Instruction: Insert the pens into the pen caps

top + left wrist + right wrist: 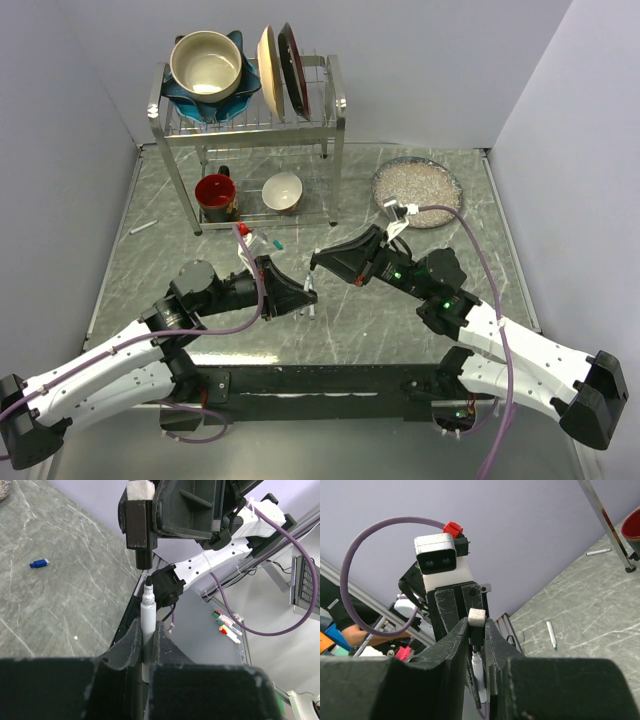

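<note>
My left gripper [306,296] [148,630] is shut on a white-barrelled pen [148,616], held upright with its black tip up. My right gripper [318,262] [479,628] is shut on the black pen cap [139,532] [477,631], which has a white felt end. The cap's open end sits just above the pen tip, nearly in line with it, with a small gap. The held pen also shows below the cap in the right wrist view [480,674]. A blue cap [38,563] lies on the table. A teal-tipped pen [551,635] and another pen [143,228] [598,552] lie loose.
A dish rack [335,100] with bowls and plates stands at the back. A red mug [215,192] and a white bowl [283,190] sit under it. A plate of grains [417,186] is at the back right. Several markers [227,625] lie on a grey surface beyond the table edge.
</note>
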